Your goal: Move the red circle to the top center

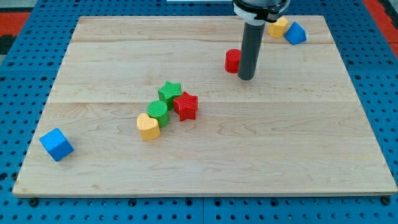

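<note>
Resting just right of the red circular block (232,60), my tip (246,78) touches or nearly touches it, seemingly placed to shove it leftward toward the far center of the pale wooden board (205,162). No claw exists, only the dark rod, so nothing is grasped. That rod hides the block's right edge; actual contact is unclear.

My tip (246,78), rod upright
</note>
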Robot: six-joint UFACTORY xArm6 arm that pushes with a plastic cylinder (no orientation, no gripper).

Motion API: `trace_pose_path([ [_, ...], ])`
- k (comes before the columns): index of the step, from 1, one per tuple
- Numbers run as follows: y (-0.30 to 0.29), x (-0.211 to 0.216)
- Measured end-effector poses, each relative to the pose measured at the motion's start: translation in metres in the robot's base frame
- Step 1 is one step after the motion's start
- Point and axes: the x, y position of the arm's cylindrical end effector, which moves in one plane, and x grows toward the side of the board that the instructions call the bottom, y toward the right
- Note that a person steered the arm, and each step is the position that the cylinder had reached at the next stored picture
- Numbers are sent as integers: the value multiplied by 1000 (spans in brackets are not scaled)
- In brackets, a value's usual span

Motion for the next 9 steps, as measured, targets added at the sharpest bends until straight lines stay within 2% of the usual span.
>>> trace_pose_path([
  [1,-28,-43],
  [3,36,-79],
  [4,28,-55],
  [5,-13,-48],
  [7,-26,-68],
  [9,-75,-75],
])
